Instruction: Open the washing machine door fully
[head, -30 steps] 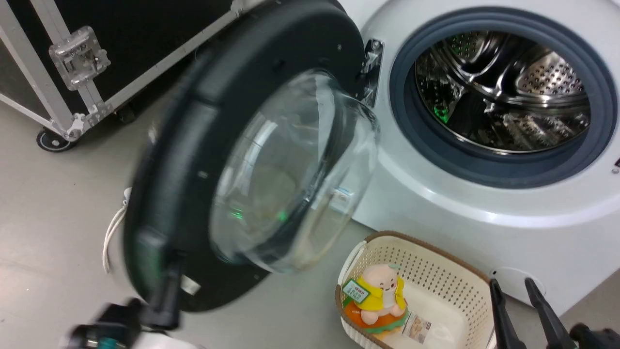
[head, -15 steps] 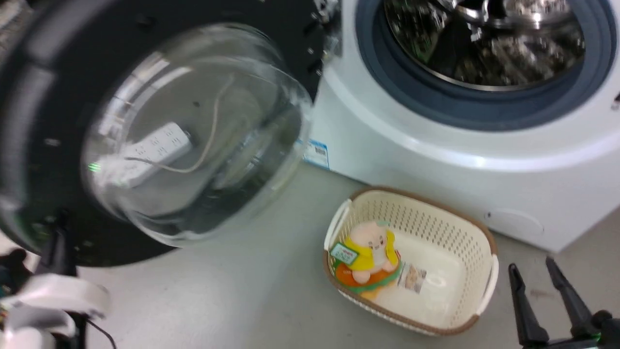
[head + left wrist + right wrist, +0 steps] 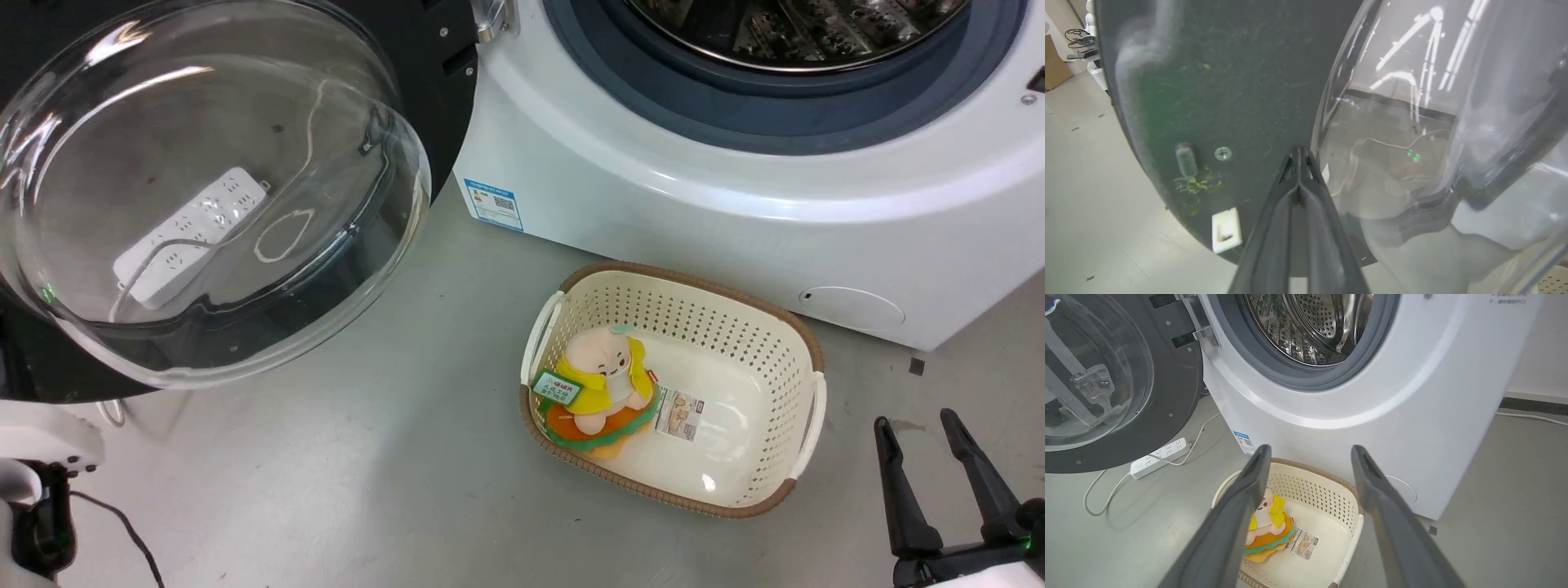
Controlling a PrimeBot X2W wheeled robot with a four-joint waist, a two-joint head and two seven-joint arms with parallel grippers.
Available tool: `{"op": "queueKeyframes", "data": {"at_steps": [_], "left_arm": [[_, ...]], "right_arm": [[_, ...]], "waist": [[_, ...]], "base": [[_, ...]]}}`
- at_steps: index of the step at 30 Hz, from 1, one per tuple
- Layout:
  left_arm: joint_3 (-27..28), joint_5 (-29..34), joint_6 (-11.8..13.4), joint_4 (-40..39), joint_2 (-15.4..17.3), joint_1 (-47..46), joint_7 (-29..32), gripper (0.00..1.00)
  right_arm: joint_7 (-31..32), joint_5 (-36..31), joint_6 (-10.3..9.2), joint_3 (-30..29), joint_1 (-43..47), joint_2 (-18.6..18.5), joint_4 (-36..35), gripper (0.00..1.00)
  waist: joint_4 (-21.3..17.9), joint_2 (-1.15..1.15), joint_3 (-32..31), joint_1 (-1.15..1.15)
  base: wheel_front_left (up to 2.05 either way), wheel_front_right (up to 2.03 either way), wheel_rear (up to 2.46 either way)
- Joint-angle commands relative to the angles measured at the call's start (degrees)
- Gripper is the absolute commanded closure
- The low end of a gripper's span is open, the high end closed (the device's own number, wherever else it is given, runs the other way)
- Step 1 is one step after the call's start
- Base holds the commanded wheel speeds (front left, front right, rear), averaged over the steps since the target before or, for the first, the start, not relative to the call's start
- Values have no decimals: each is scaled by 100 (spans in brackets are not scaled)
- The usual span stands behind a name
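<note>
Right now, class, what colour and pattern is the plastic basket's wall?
Cream plastic basket, dotted with holes, brown-rimmed; clearest in head view.

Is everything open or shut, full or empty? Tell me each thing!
washing machine door: swung wide open.
washing machine: mouth uncovered, drum showing.
basket: on the floor, holding a plush toy.
left end effector: shut, tips at the door's black rim.
right end effector: open, holding nothing.
</note>
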Motion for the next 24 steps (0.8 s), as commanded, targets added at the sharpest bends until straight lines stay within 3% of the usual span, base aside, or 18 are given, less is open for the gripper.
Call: {"op": "queueKeyframes", "data": {"at_steps": [1, 7, 12, 18, 20, 24], "left_arm": [[65, -9, -34, 116, 21, -89, -69, 100], [81, 204, -96, -91, -95, 59, -123, 100], [-19, 607, -88, -1148, -348, 481, -127, 100], [-453, 912, -93, -2219, -772, 1033, -128, 100], [-834, 1026, -165, -2636, -981, 1309, -118, 100], [-1225, 1101, -241, -2808, -1183, 1515, -75, 100]], "right_arm": [[-23, -33, 6, 0, -96, -9, 18, 0], [-24, -46, 6, 99, -95, -10, 75, 0], [-24, -22, 6, -8, -132, 47, -1, 0], [-24, -109, 6, -152, -126, 213, -140, 0], [-24, -188, 6, -213, -115, 347, -252, 0], [-25, -265, 6, -274, -90, 489, -334, 0]], "waist": [[-21, 0, -26, -1], [-75, 0, -333, -1], [-204, 0, -777, -1], [-453, 0, -1160, -1], [-662, 0, -1325, -1], [-873, 0, -1442, -1]], "base": [[0, 0, 0], [0, 0, 0], [0, 0, 0], [0, 0, 0], [0, 0, 0], [0, 0, 0]]}}
